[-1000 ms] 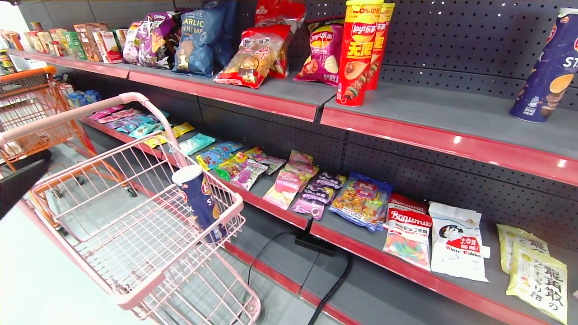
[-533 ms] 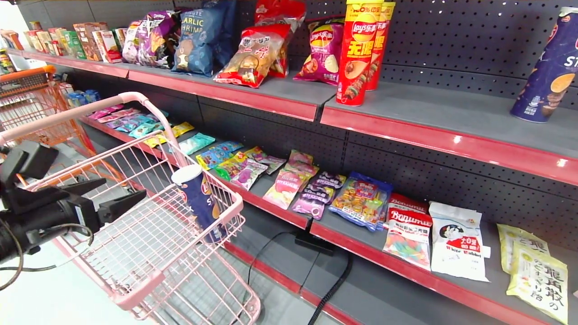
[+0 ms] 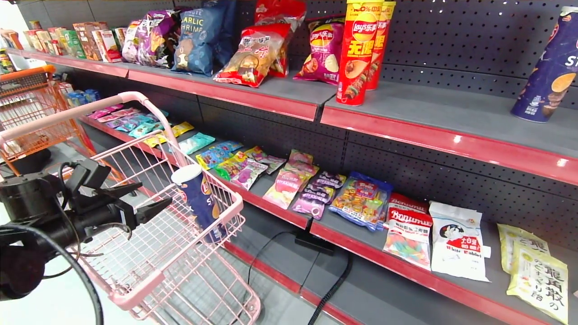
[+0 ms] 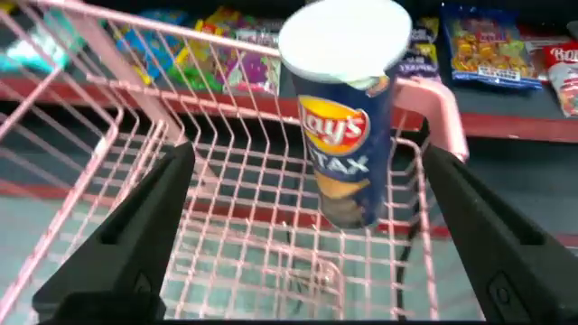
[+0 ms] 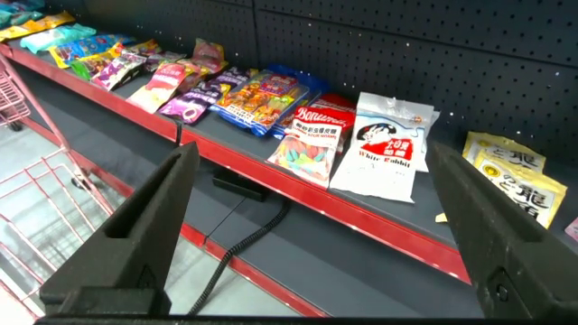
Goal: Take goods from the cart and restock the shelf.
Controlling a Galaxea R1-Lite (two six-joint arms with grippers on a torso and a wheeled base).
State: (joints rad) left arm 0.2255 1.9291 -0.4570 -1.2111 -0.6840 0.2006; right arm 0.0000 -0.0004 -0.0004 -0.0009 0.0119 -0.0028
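Currently logged, every position taken from the pink cart (image 3: 135, 293).

Item 1: blue chip canister (image 3: 201, 203), white lid. Upright inside the cart's basket, against the rim corner nearest the shelving, at the end away from the handle.

Item 2: left gripper (image 3: 153, 194). Above the cart's basket at the handle end, aimed at the canister and apart from it. Jaws spread wide, nothing held. The left wrist view shows the canister standing ahead, centred between the two black fingers (image 4: 135, 244).

Item 3: right gripper (image 5: 309, 153). Outside the cart, on the side away from its handle, facing the lower shelving. Jaws spread wide, nothing held.

Item 4: lower shelf (image 3: 352, 246), red-edged. Just beyond the cart, about level with its basket. Carries flat candy packets (image 3: 289, 185) in a row; a white bag (image 3: 456, 241) and yellow packets (image 3: 537, 271) lie at the end farthest from the cart.

Item 5: upper shelf (image 3: 451, 113), red-edged. Above and beyond the cart. Carries snack bags (image 3: 253, 54), two red chip canisters (image 3: 359, 54) upright one behind the other, and a second blue canister (image 3: 548, 67), upright, well apart from the cart.

Item 6: orange cart (image 3: 27, 104). Behind the pink cart's handle.

Item 7: black cable (image 3: 334, 284). On the bottom board under the lower shelf, near the cart's front end.
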